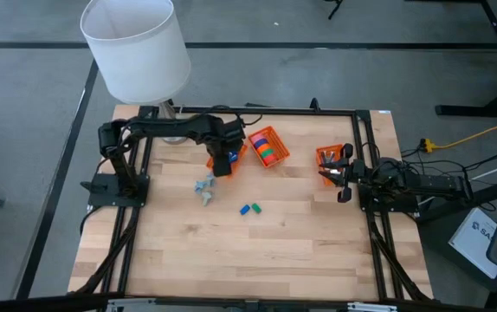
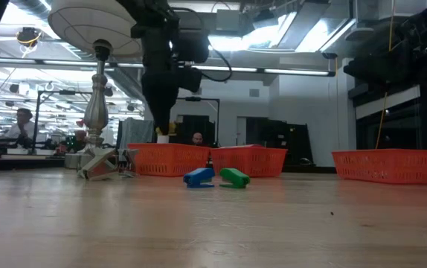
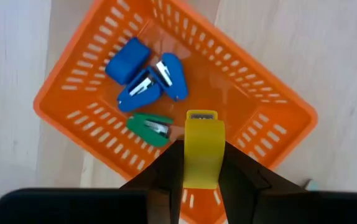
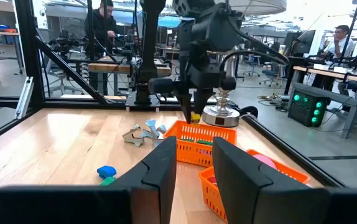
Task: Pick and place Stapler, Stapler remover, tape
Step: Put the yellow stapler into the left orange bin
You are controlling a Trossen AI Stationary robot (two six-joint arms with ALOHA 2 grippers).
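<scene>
Left gripper (image 3: 201, 163) pinches a yellow stapler (image 3: 203, 148) above the orange basket (image 3: 73, 112), frame centre; right gripper's (image 4: 194, 165) fingers stand spread.

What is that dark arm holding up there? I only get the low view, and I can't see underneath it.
Observer: The left end effector is shut on a yellow stapler.
Operator: What's under it?
Observer: An orange basket that has blue staplers and a green one inside.
Operator: Where's the other arm?
Observer: The right end effector waits at the table's right side, by another basket.
</scene>
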